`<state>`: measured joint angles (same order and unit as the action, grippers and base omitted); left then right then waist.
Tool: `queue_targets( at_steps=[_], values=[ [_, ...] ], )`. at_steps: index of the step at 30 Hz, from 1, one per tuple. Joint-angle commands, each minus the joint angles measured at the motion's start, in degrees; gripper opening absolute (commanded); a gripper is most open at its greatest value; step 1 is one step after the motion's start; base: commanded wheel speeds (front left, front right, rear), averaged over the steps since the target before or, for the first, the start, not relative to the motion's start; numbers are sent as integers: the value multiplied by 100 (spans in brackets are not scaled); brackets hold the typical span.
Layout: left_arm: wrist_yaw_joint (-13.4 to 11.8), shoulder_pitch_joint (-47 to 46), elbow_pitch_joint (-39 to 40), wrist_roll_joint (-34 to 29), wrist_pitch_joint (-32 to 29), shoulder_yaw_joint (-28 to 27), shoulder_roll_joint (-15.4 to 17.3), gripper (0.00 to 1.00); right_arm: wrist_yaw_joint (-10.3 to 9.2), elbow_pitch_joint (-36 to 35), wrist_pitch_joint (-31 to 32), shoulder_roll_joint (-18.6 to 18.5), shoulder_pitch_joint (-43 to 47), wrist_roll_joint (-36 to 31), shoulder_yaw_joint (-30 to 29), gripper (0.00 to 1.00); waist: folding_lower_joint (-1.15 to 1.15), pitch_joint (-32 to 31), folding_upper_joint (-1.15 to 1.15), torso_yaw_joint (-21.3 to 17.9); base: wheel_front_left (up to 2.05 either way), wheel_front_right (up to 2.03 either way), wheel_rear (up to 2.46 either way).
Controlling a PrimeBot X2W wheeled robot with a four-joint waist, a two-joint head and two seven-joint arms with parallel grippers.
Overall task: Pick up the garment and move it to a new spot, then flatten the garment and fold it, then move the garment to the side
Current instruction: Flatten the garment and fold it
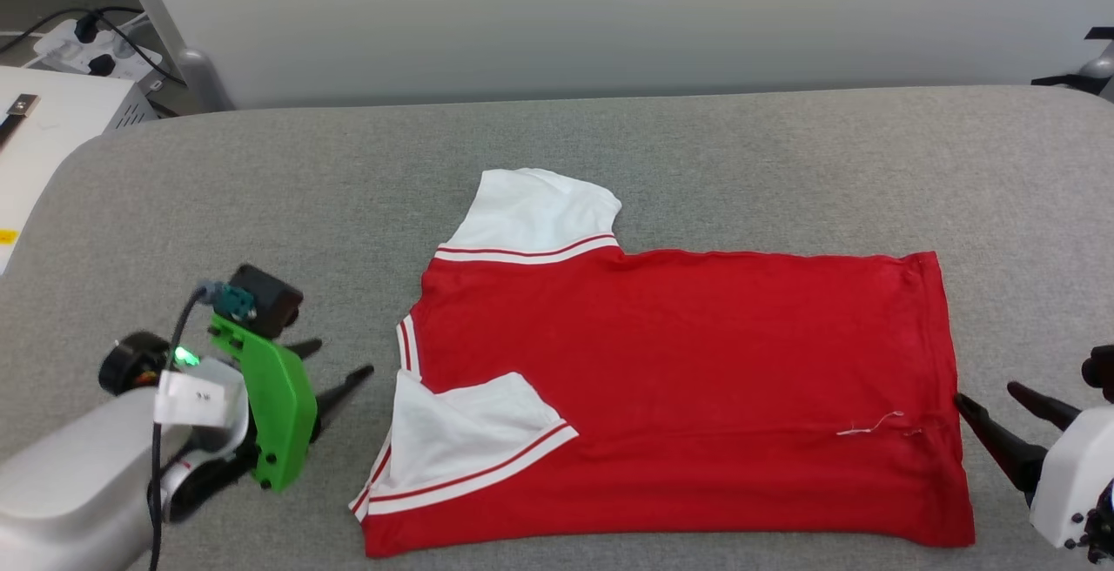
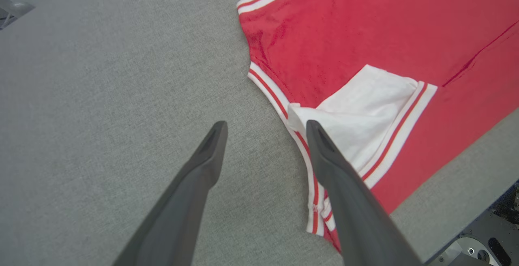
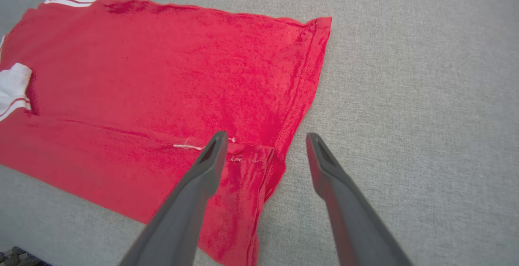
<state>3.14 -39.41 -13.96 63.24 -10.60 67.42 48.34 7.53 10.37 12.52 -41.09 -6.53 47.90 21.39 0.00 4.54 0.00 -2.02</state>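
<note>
The garment [image 1: 687, 379] lies flat on the grey table [image 1: 261, 188], plain red side up, its near strip folded over so one white sleeve [image 1: 461, 432] rests on the red. The other white sleeve [image 1: 535, 210] sticks out at the far left. My left gripper [image 1: 335, 366] stands open just left of the collar edge, nothing between its fingers; the left wrist view shows the garment [image 2: 365, 47] beside my left gripper [image 2: 265, 130]. My right gripper [image 1: 988, 397] is open at the hem's right edge, and in the right wrist view my right gripper [image 3: 265, 138] straddles the garment [image 3: 162, 75] hem corner.
The table's near edge [image 2: 458, 217] runs close under the garment. A white box [image 1: 52, 118] and a power strip with cables [image 1: 87, 49] sit off the table's far left. A wall [image 1: 609, 14] stands behind the table. Bare grey cloth lies right of the hem [image 3: 425, 95].
</note>
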Motion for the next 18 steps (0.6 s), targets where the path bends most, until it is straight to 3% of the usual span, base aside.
queue_targets(
  at_steps=[1, 4, 11, 18],
  values=[
    [-42, -255, 14, -136, 51, -86, 48, 100, -4, -85, -159, 101, 85, -116, -139, 100, 0, 19, 0, -45, 0, 0, 0],
    [-40, -609, -17, -160, 99, -280, 1, 100, -4, -259, -514, 285, 61, -445, -485, 100, 0, 89, 0, -120, 0, 0, 0],
    [-134, -1643, -445, -461, 261, -664, -325, 100, -4, -701, -1475, 1174, 13, -1416, -1224, 100, 0, 477, 0, -404, 0, 0, 0],
    [73, -2663, -1067, -566, -171, -729, -810, 100, -4, -1110, -1818, 1875, -4, -2086, -1373, 100, 0, 1073, 0, -764, 0, 0, 0]
  ],
)
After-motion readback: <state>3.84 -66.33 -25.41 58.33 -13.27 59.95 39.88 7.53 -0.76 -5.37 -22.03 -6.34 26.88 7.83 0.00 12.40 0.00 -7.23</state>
